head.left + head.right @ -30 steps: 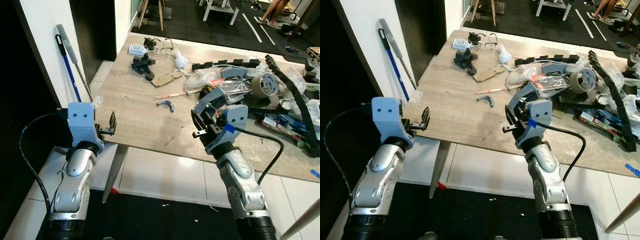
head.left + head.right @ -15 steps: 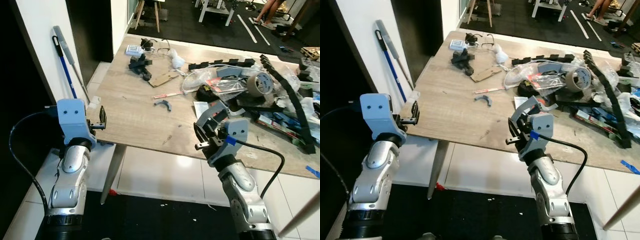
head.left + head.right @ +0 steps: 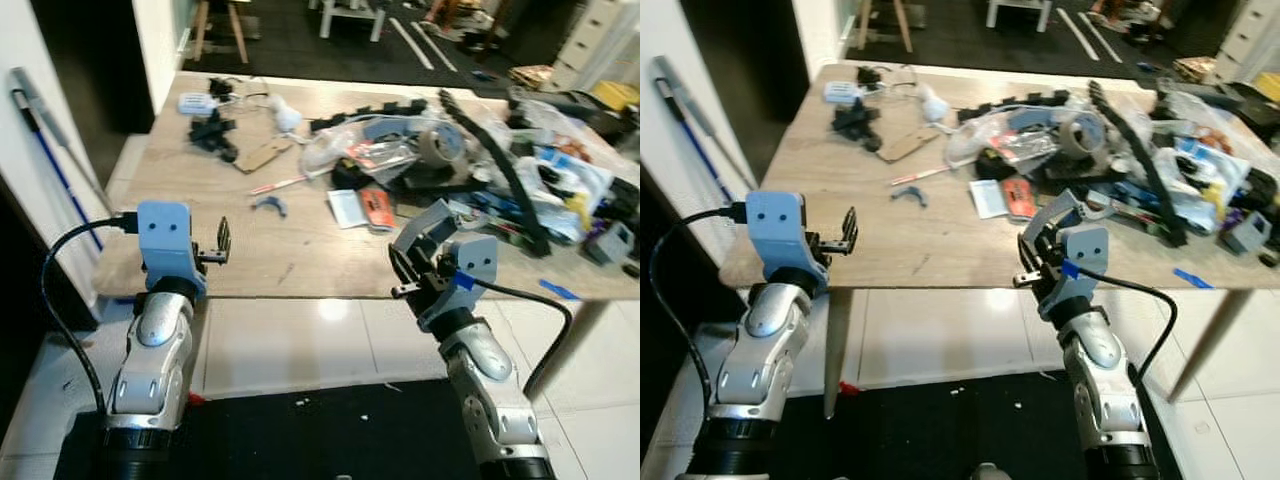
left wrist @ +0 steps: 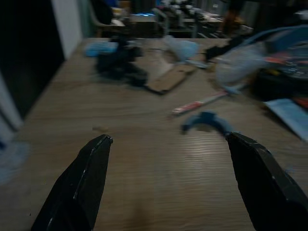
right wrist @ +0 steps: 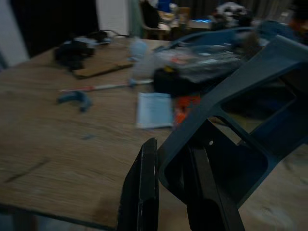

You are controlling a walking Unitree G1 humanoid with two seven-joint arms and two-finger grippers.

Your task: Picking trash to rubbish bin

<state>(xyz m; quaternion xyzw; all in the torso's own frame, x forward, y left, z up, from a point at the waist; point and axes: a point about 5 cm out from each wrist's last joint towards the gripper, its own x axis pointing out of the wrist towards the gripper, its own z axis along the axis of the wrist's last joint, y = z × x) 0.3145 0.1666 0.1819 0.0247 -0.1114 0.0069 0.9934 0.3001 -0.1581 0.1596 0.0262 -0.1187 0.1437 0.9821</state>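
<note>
Right gripper [image 3: 402,278] fingers clamp grey-blue bracket [image 3: 432,222], angled up toward table [image 3: 300,260].

Both head views are evenly lit, with a pale glare patch on the floor tiles [image 3: 335,310] at lower centre and dark upper left corners. Right edges smear with blur. Both wrist views are dim, soft and unfocused.

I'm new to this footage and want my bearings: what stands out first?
The heap of clutter on the right half of the wooden table. At the near edge, the right gripper is shut on a grey-blue plastic frame, while the left gripper hovers open over bare wood.
</note>
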